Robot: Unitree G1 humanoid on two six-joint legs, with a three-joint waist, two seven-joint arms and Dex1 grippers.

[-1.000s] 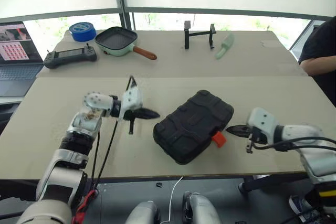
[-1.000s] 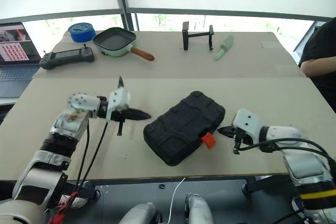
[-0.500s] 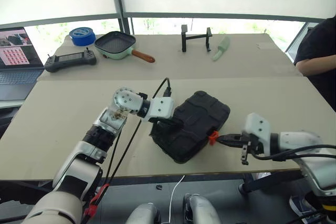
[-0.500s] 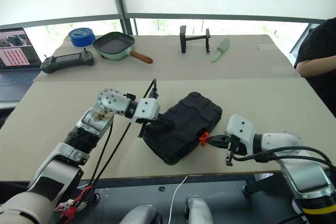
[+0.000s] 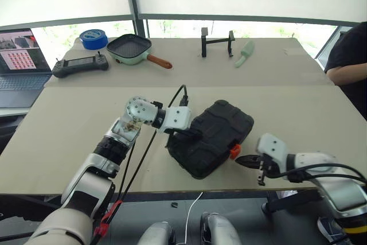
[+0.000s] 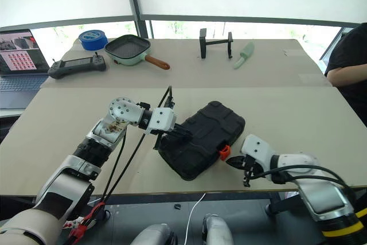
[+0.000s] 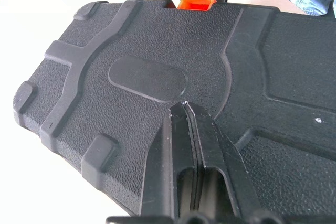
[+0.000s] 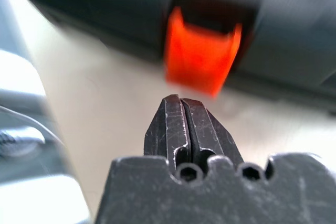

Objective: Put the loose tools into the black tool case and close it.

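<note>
The black tool case (image 5: 211, 139) lies with its lid facing up in the middle of the near table, its orange latch (image 5: 234, 151) on the side facing my right arm. My left gripper (image 5: 192, 133) is shut, and its fingertips (image 7: 184, 107) rest on the textured lid. My right gripper (image 5: 241, 160) is shut too, its tip a short way in front of the latch (image 8: 202, 59) and not touching it. The loose tools are out of view.
On the far table are a green-rimmed pan (image 5: 129, 46), a blue tape roll (image 5: 92, 38), a handheld controller (image 5: 79, 64), a black stand (image 5: 217, 41) and a pale green brush (image 5: 245, 53). A laptop (image 5: 17, 55) sits far left. A person's arm (image 5: 347, 70) is at the right edge.
My left gripper swung right from the bare table onto the case lid and has stayed there. My right gripper reached the latch, then drew back slightly toward the near edge.
</note>
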